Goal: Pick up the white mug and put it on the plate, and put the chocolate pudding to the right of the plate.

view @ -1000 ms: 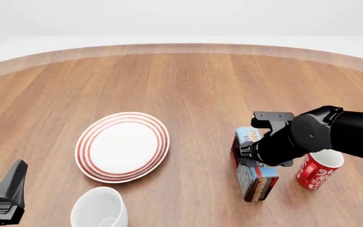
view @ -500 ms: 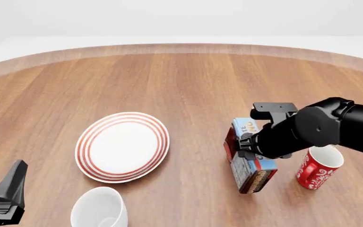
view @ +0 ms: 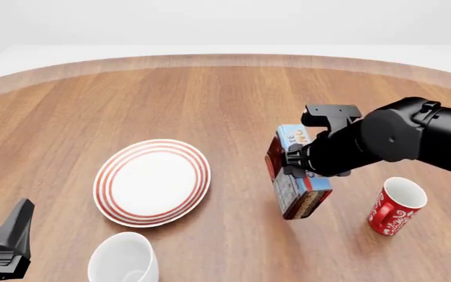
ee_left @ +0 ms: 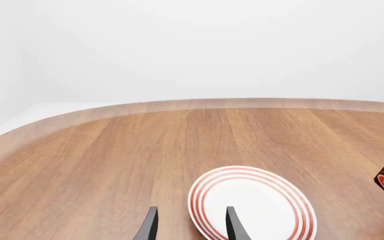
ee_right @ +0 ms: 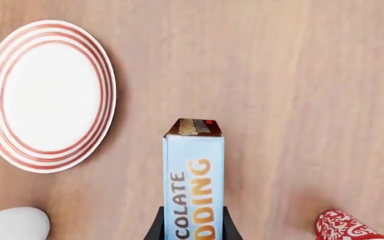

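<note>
My right gripper [view: 292, 169] is shut on the chocolate pudding [view: 305, 203], a light blue box with orange lettering and a dark brown end, held tilted just above the wood between the plate and a red mug. In the right wrist view the chocolate pudding [ee_right: 193, 170] sticks out past my right gripper [ee_right: 192, 227]. The plate [view: 152, 182] [ee_right: 45, 95] [ee_left: 252, 205], white with red rings, lies left of the box with nothing on it. Near the front edge stands the white mug [view: 124, 259] [ee_right: 10, 225]. At the lower left, my left gripper [view: 12, 230] [ee_left: 190, 227] is open, apart from both.
A red mug with white patterns [view: 394, 205] [ee_right: 349, 227] stands upright on the wooden table [view: 225, 100], right of the held box. The table's curved far edge runs across the back.
My right gripper has carried the pudding box up and to the left, away from the red mug and nearer the plate. The left arm has not moved.
</note>
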Controlling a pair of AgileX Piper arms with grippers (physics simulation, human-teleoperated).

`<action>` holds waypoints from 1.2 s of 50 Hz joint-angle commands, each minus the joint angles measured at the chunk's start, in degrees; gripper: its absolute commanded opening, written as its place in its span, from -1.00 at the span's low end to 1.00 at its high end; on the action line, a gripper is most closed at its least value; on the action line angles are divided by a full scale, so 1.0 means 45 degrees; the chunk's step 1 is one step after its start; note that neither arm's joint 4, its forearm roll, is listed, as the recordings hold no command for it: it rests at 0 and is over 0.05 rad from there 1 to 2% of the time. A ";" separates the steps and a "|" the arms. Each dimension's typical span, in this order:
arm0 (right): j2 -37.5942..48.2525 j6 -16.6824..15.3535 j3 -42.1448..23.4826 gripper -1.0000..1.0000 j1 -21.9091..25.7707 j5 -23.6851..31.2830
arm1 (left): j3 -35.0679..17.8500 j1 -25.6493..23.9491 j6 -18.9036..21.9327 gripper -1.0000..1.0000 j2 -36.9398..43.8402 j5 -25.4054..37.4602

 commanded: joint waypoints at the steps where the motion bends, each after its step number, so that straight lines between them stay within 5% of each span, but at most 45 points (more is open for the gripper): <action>1: 0.0266 0.0228 -0.0928 -1.00 0.0178 0.0210 | 0.0000 0.0000 0.0000 1.00 0.0000 0.0000; 32: 0.1159 0.1482 -0.2062 -1.00 0.0187 -0.0006 | 0.0000 0.0000 0.0000 1.00 0.0000 0.0000; 33: 0.1268 0.1069 -0.2259 -1.00 0.0243 0.0087 | 0.0000 0.0000 0.0000 1.00 0.0000 0.0000; 36: 0.1403 0.1598 -0.2169 -1.00 0.0474 0.0008 | 0.0000 0.0000 0.0000 1.00 0.0000 0.0000; 60: 0.2501 0.1432 -0.2392 -1.00 0.0684 -0.0361 | 0.0000 0.0000 0.0000 1.00 0.0000 0.0000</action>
